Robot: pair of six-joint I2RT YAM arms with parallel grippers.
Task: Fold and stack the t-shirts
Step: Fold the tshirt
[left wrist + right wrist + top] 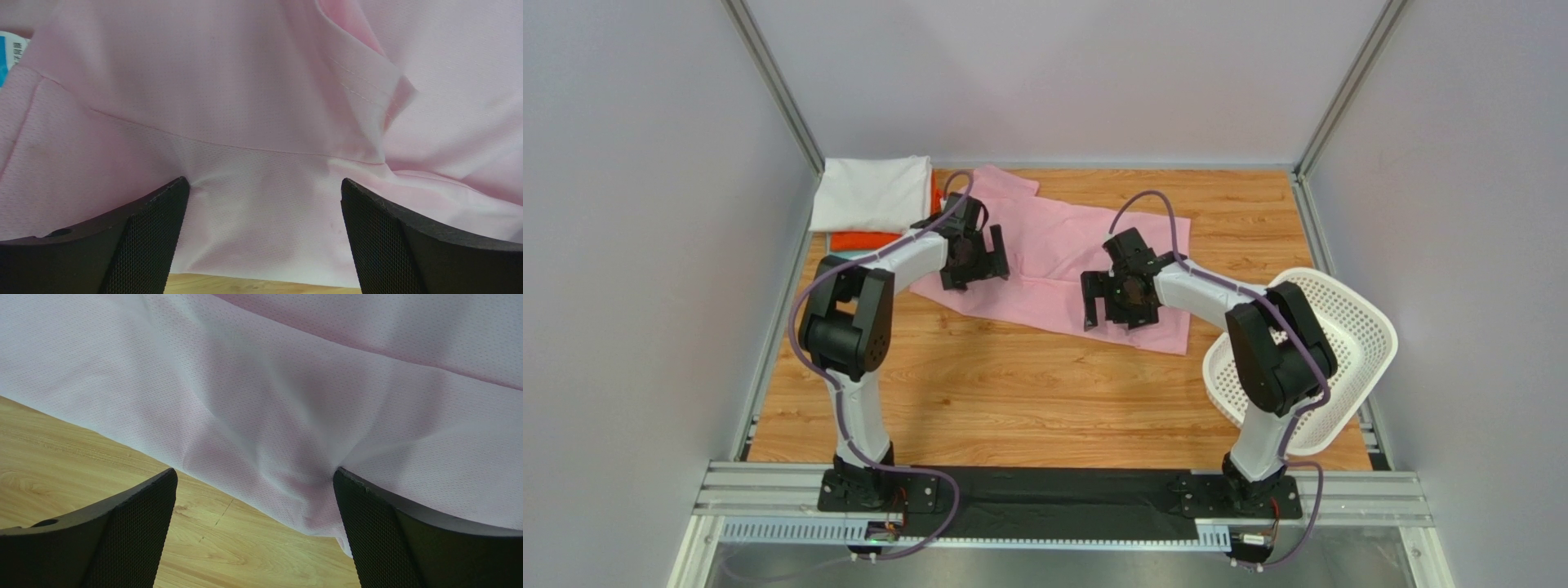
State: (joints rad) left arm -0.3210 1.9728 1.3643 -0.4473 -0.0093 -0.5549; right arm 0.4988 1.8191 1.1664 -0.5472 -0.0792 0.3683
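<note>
The light pink t-shirt (1063, 251) lies spread on the wooden table (1014, 392). My left gripper (974, 263) is open over its left part; the left wrist view shows pink cloth (245, 122) with a seam and a fold between the spread fingers (147, 233). My right gripper (1118, 300) is open at the shirt's near edge; the right wrist view shows that edge (294, 416) between the fingers (380, 527), with bare wood below. A folded white t-shirt (873, 192) lies on an orange-red one (864, 240) at the back left. A small blue label (11, 52) shows.
A white perforated plastic basket (1339, 355) stands tilted at the right edge beside the right arm. Grey walls and metal rails enclose the table. The stack at the back left sits close to my left arm.
</note>
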